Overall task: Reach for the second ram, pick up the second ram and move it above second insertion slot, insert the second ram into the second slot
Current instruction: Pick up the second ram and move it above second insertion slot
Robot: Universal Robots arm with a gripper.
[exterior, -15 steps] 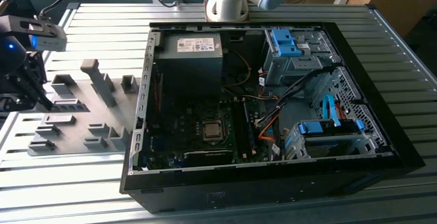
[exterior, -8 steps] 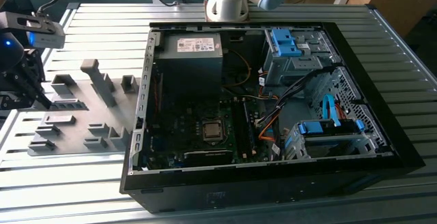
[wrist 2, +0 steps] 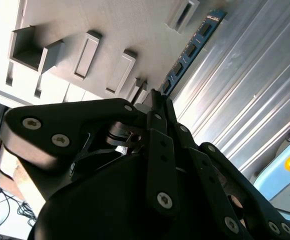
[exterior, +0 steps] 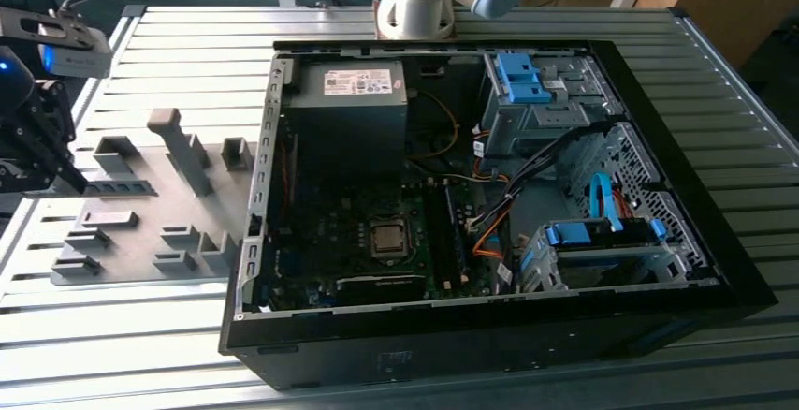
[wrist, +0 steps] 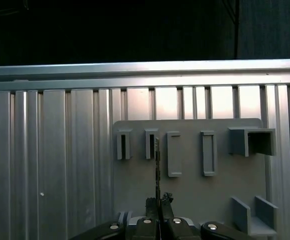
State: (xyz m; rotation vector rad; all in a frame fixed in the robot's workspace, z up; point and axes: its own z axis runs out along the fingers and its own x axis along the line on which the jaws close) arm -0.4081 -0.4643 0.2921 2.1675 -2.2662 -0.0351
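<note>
Robot's hand [wrist: 158, 201] closed on the second ram [wrist: 157, 165], the stick held edge-on over the grey holder tray [wrist: 190, 192] on the ribbed table [wrist: 45, 150]. That upright hold likely suits slot entry in the open computer case [exterior: 500, 344], well apart.

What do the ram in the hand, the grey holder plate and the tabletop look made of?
The second ram is blue circuit board, likely laminate, with dark matt chips. The holder plate is matt grey, probably moulded or printed plastic. The table is ribbed bright metal, perhaps aluminium, with streaky reflections.
</note>
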